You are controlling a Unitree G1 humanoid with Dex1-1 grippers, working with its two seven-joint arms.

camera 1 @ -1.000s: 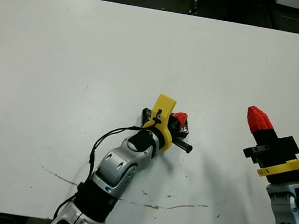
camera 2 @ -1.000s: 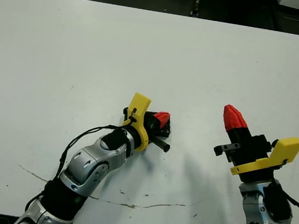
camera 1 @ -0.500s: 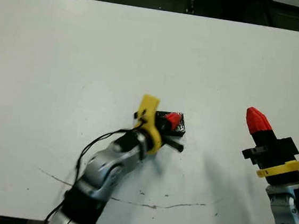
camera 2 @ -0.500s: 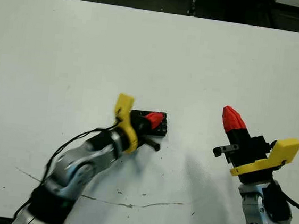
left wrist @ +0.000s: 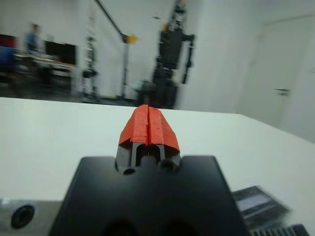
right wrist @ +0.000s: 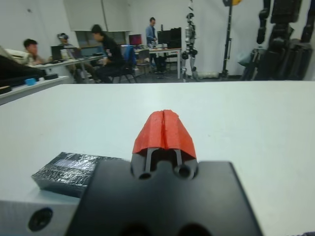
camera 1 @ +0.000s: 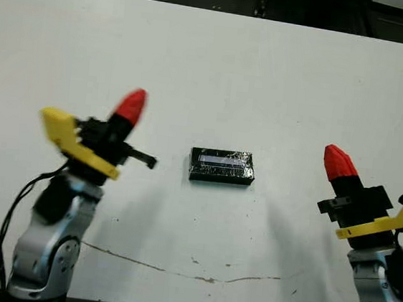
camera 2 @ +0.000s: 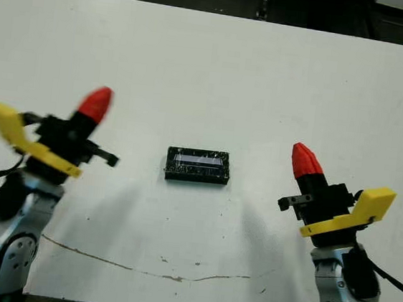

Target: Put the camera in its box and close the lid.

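The box [camera 1: 220, 177] lies flat near the middle of the white table, with the glossy black lid [camera 1: 221, 163] and its pale silvery stripe on top of it. The camera is hidden from every view. My left gripper [camera 1: 132, 102] is raised off the table to the left of the box, its red fingertips pressed together and holding nothing. My right gripper [camera 1: 335, 157] stands to the right of the box, also shut and empty. The right wrist view shows the box [right wrist: 69, 172] lying off to the side of the fingers [right wrist: 164, 129], apart from them.
A thin dark scratch line [camera 1: 189, 269] runs along the table near its front edge. Beyond the far edge, the right wrist view shows several people [right wrist: 106, 54] at desks, with stands and robot frames [right wrist: 288, 39] behind.
My left arm has drawn back from the box, swung left and lifted, leaving the lidded box uncovered. The right gripper has hardly moved.
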